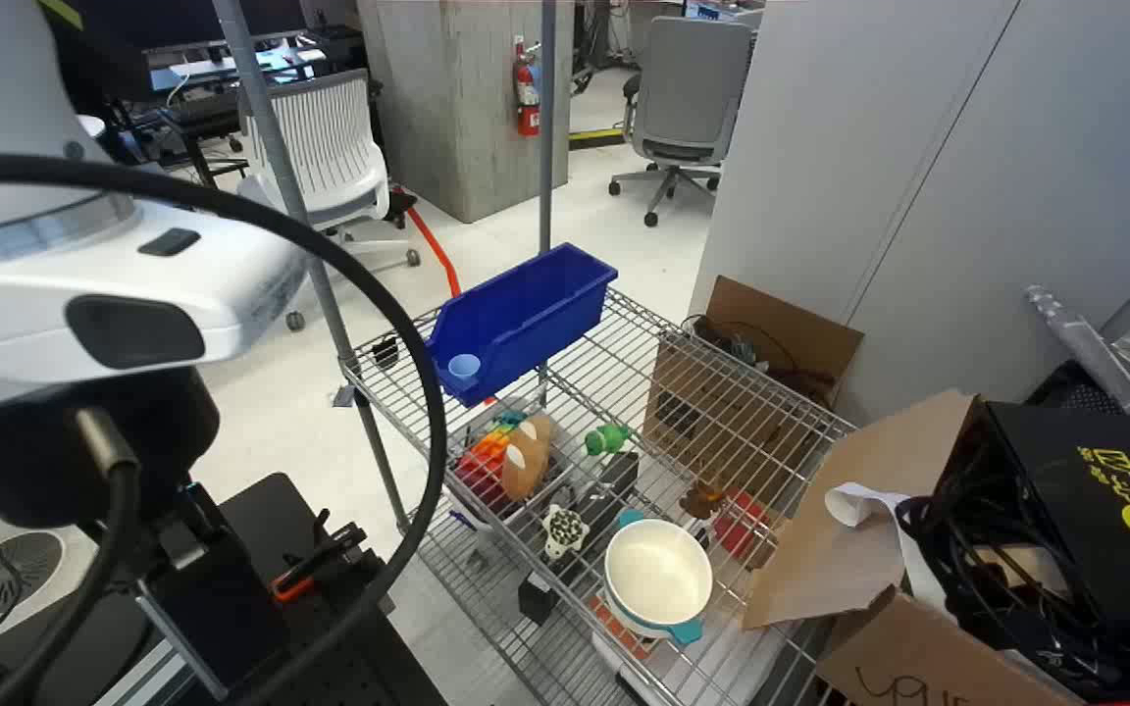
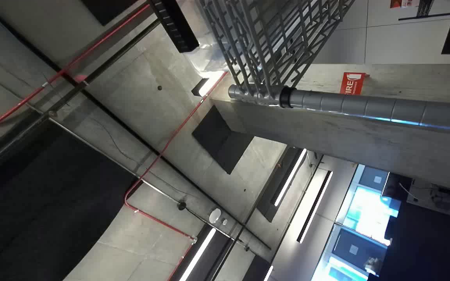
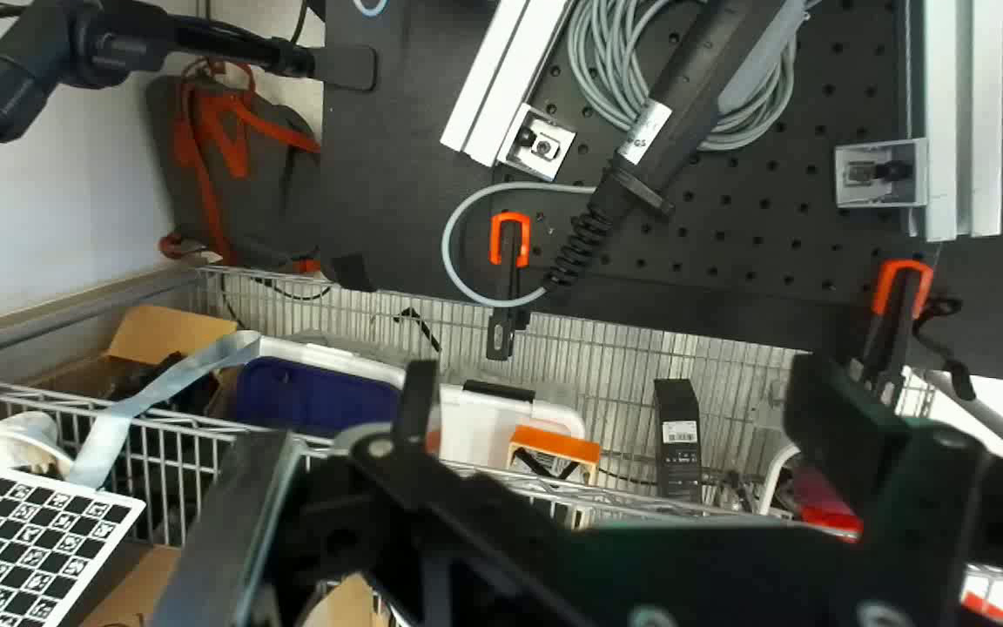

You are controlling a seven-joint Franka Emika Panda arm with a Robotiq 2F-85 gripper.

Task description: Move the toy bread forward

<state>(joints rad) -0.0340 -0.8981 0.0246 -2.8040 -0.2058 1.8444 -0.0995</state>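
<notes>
The toy bread is a tan oval loaf with white marks. In an exterior view it lies on the top wire shelf, near its left edge, in front of the blue bin. My gripper is open in the wrist view, with its black fingers wide apart and no object between them. In an exterior view the gripper hangs at the lower left over the black table, apart from the bread and the shelf. The toy bread is out of view in the wrist view.
A blue bin with a light blue cup stands on the shelf. A white pot with teal handles and a green toy are also there. Shelf posts rise behind. Cardboard boxes stand at the right.
</notes>
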